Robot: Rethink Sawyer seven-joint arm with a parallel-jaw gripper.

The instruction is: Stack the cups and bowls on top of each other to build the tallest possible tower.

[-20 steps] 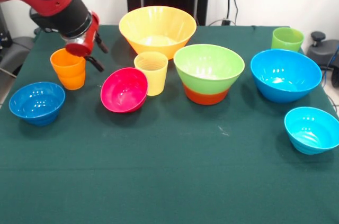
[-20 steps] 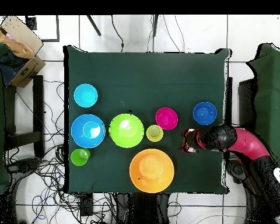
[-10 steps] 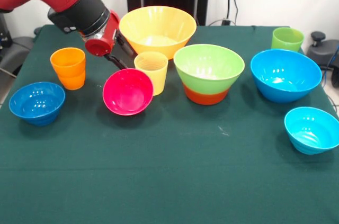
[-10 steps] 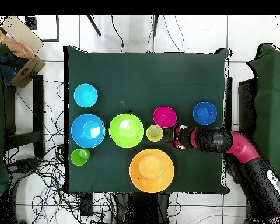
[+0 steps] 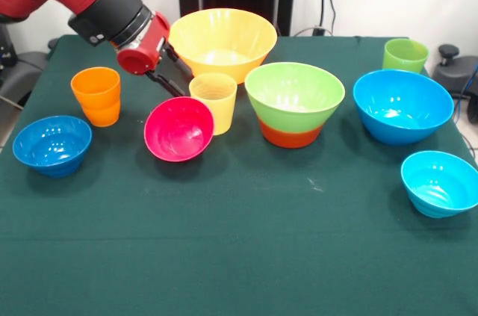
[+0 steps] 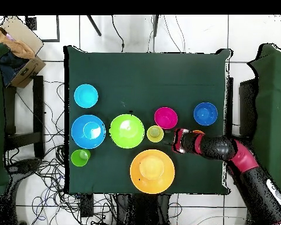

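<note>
Two black fingers of the hand [image 5: 173, 75] stand apart (holding nothing) between magenta bowl [image 5: 179, 128] and big yellow bowl.

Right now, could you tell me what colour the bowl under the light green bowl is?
Orange-red bowl; front view shows it best.

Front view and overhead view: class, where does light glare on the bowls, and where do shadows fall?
Front view: white glints sit inside the blue bowl, the cyan bowl and the magenta bowl; soft shadows pool on the cloth beside the bowls. Overhead view: a pale sheen marks the green bowl; shadows barely show.
</note>
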